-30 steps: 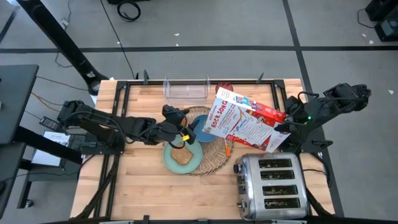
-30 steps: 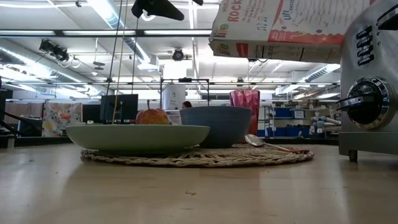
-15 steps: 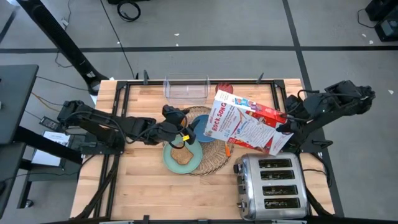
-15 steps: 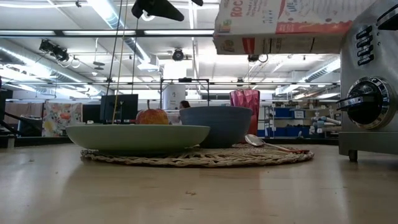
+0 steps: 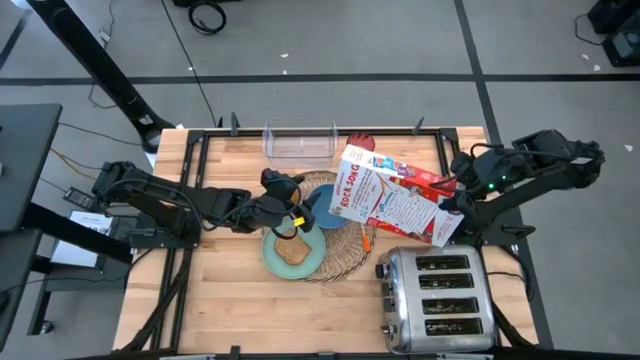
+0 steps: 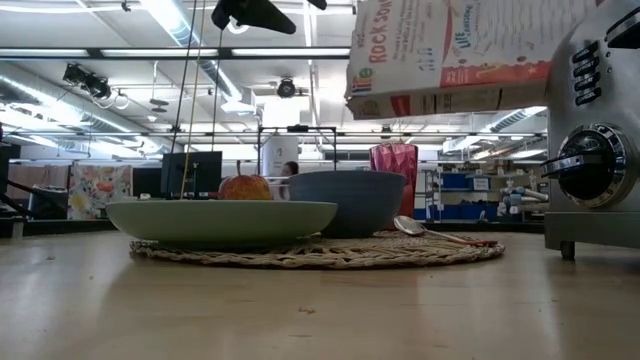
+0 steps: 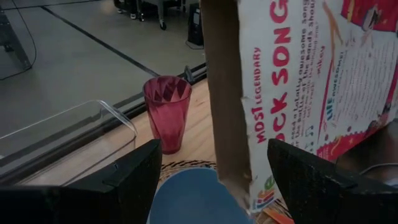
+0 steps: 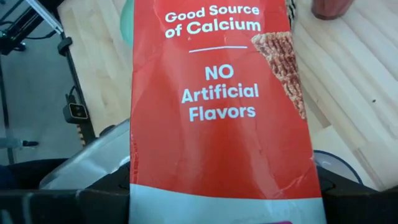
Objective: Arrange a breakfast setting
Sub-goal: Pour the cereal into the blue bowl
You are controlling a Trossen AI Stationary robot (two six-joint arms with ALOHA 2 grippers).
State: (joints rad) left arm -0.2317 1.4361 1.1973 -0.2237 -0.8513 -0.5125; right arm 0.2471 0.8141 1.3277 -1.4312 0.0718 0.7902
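Blue bowl [image 5: 322, 207], cereal box [image 5: 395, 195] apparently tilted above

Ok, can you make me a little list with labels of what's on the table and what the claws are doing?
Mat: round wicker placemat
On the mat: green plate with toast, blue bowl, apple, spoon
Behind the mat: red cup, clear tub
Front right: toaster
Right claw: holds cereal box tipped above the bowl
Left claw: open, waiting over the plate

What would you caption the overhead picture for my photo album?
Right tool holds a cereal box tilted above the blue bowl on the wicker placemat.
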